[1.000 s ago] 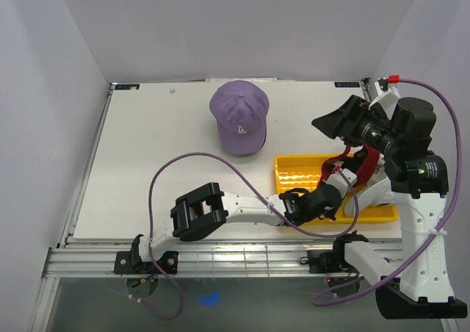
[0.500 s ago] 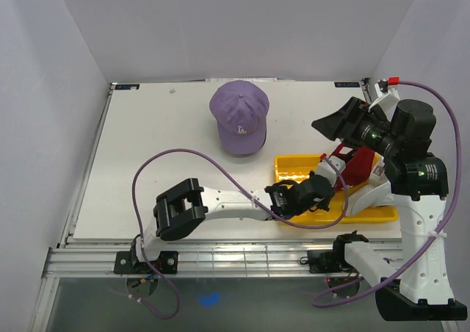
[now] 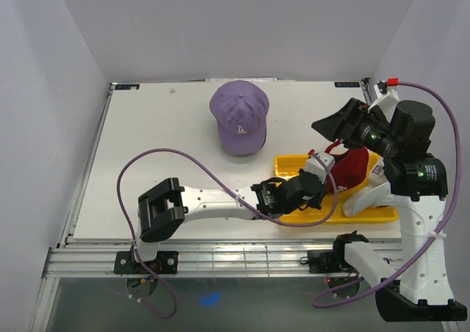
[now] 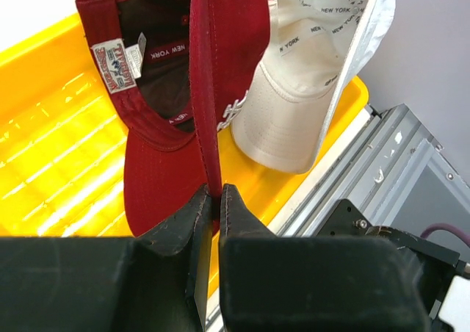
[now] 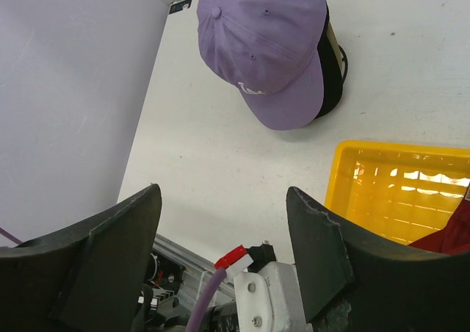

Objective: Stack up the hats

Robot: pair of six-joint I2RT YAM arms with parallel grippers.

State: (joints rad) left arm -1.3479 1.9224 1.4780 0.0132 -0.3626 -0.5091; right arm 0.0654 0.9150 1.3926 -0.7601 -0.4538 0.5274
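A lavender cap [image 3: 239,117] lies at the table's back middle, on top of a black cap [image 5: 331,71] with a tan edge showing under it. My left gripper [image 3: 322,173] is shut on the brim of a red cap [image 3: 352,167] and holds it up over the yellow tray [image 3: 294,169]. In the left wrist view the jaws [image 4: 214,197] pinch the red cap's [image 4: 158,134] edge. A white NY cap [image 3: 371,194] lies in the tray's right end; it also shows in the left wrist view [image 4: 312,82]. My right gripper [image 3: 336,125] is open and empty, raised above the tray's right side.
The yellow tray [image 5: 396,192] stands at the front right, close to the table's near edge and the metal rail [image 4: 382,163]. Purple cables loop over the front of the table. White walls enclose the table on three sides.
My left arm has drawn back to the left, lifting the red cap up out of the tray. The right arm has stayed still.
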